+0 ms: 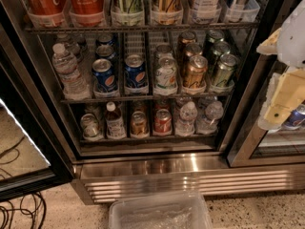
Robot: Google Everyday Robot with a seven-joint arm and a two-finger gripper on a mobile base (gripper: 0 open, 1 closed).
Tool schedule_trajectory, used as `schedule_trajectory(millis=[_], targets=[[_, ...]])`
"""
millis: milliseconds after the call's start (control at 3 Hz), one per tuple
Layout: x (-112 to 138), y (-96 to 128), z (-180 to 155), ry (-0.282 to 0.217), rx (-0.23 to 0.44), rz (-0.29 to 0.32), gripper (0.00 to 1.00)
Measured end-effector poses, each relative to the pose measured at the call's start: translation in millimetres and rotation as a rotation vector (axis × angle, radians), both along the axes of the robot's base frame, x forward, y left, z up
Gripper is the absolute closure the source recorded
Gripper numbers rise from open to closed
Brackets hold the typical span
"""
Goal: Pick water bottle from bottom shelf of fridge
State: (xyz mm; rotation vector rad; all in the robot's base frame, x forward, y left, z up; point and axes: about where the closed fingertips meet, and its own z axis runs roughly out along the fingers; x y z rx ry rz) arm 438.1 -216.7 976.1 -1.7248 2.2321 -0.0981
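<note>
The fridge (pixel 43 113) stands open in front of me. Its bottom shelf (pixel 147 140) holds a row of drinks. Two small clear ribbed water bottles with white caps stand side by side at its right end, one (pixel 186 118) left of the other (pixel 210 116). To their left are a red can (pixel 163 121), a gold can (pixel 139 124), a white-capped bottle with a dark label (pixel 115 121) and a silver can (pixel 90 126). My gripper (pixel 282 97), cream and white, hangs at the right edge of the view, outside the fridge, right of and slightly above the water bottles, apart from them.
The middle rack holds Pepsi and other cans and a taller clear labelled bottle (pixel 66 70). The open glass door (pixel 24 171) is at the left. A ribbed steel base panel (pixel 190 181) runs below. A clear plastic bin (pixel 159 213) sits on the floor. Cables (pixel 16 213) lie at the lower left.
</note>
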Motion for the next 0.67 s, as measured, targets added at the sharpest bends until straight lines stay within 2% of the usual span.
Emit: schedule_trajectory(millis=[667], targets=[[3.6, 8.0, -9.5, -0.002, 0.022, -0.009, 0.00]])
